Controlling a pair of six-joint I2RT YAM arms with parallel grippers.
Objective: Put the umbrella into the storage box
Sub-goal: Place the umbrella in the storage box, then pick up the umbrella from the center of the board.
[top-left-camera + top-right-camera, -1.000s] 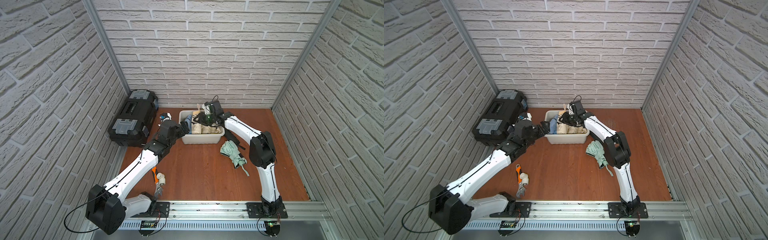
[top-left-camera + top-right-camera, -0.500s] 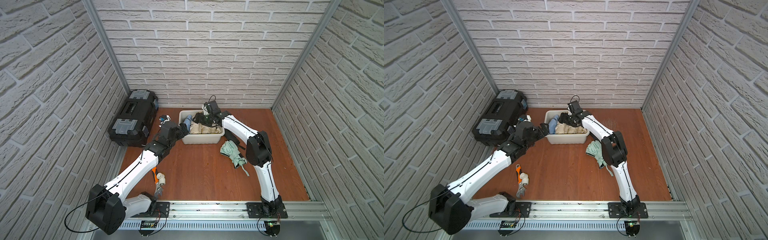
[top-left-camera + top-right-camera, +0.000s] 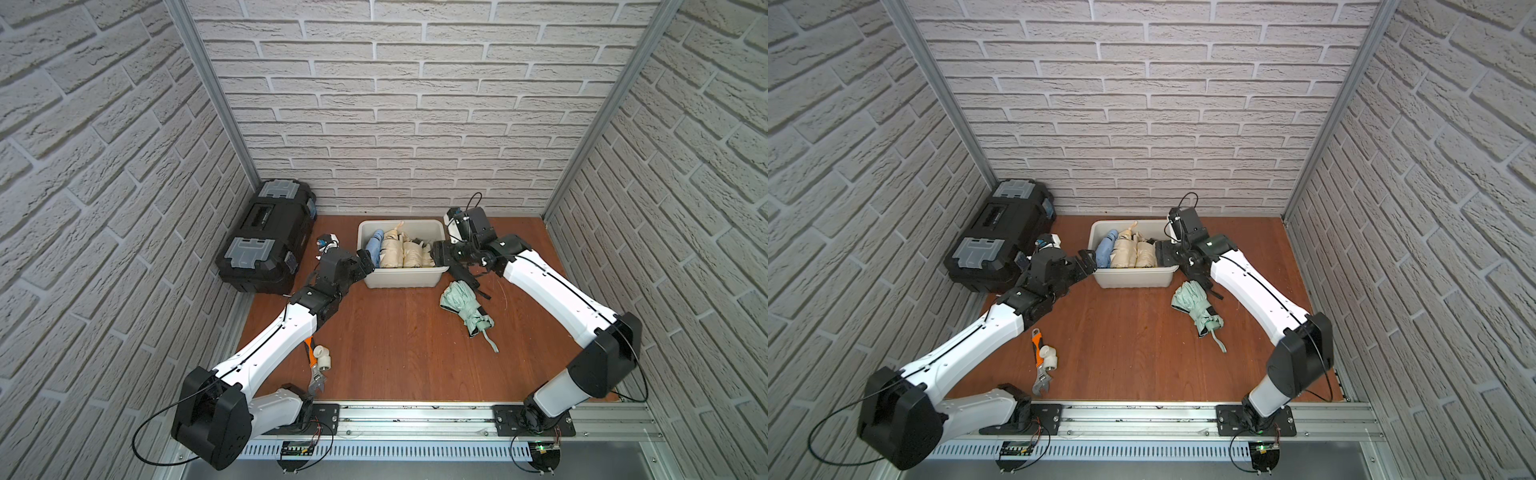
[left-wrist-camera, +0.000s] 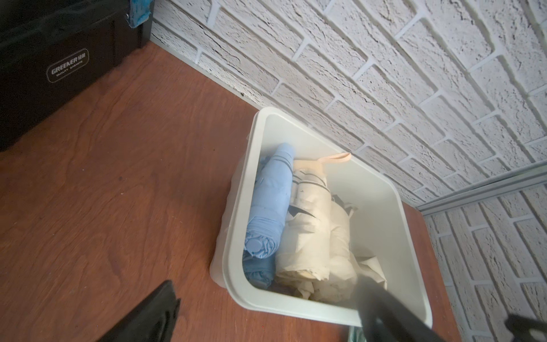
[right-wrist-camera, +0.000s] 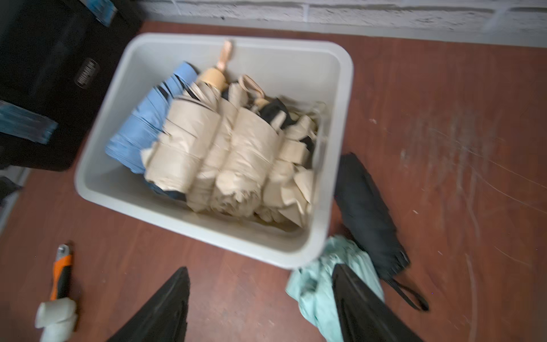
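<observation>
Two white robot arms reach toward an off-white storage box (image 3: 400, 279) at the back of a brown wooden surface (image 3: 395, 361), enclosed by white brick-pattern walls. The box holds folded umbrellas lying side by side. A blue umbrella (image 3: 375, 245) sits against its left wall, two beige umbrellas (image 3: 393, 253) lie beside it, and more beige and black fabric is crumpled at the right end.

A mint-green umbrella (image 3: 464, 305) lies folded on the surface outside the box, just off its near right corner. Its strap trails toward the rail. A black umbrella (image 5: 367, 207) lies on the surface along the box's right wall, its lower end next to the mint-green one. In both top views the right arm crosses over it.

The left end effector (image 3: 366, 261) is at the box's near left corner. Its fingers (image 4: 148, 314) are spread wide with nothing between them. The right end effector (image 3: 437, 253) is at the box's right wall, also released and empty. The right wrist view is blurred, but its fingers (image 5: 161, 311) stand well apart.

A black toolbox (image 3: 268, 237) with grey latches stands against the left wall. An orange-handled wrench (image 3: 1041, 380) and a white pipe fitting (image 3: 1048, 358) lie near the left arm's base.
</observation>
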